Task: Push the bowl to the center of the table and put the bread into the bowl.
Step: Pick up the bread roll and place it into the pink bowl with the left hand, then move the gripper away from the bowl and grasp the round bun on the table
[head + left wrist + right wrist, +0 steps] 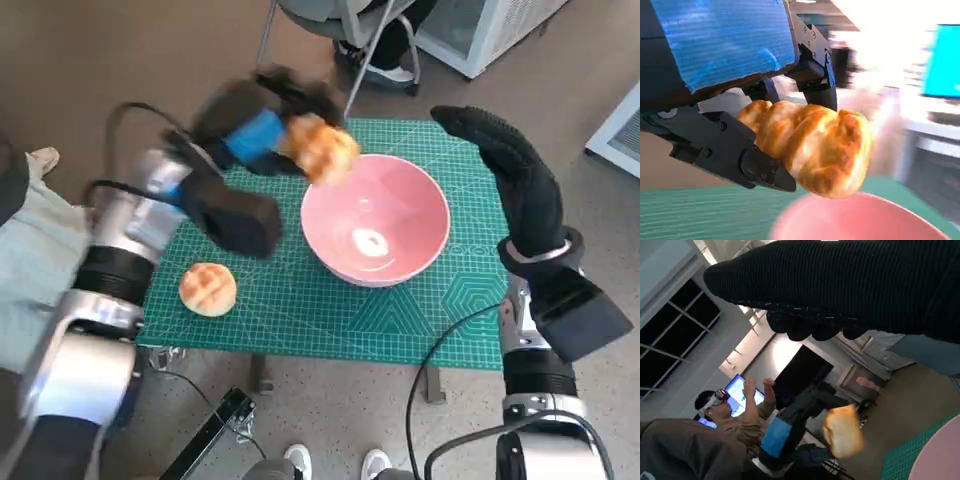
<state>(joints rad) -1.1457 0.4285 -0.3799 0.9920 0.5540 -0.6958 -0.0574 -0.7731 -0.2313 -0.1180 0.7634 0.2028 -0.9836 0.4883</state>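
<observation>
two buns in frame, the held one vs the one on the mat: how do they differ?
The golden scored bread roll in the left robot hand is held in the air, over the far left rim of the pink bowl; the round golden bread bun on the green cutting mat lies flat, untouched, apart from the bowl. The left robot hand grips the first between its fingers; nothing touches the second. The held one looks blurred, the resting one sharp. Both share a golden, scored crust.

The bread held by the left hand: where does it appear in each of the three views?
Head view: the held bread is over the far left rim of the pink bowl.
Left wrist view: the held bread fills the centre, above the bowl's rim.
Right wrist view: it is low, near the middle.
Shared landmark: the left hand with blue tape.
</observation>
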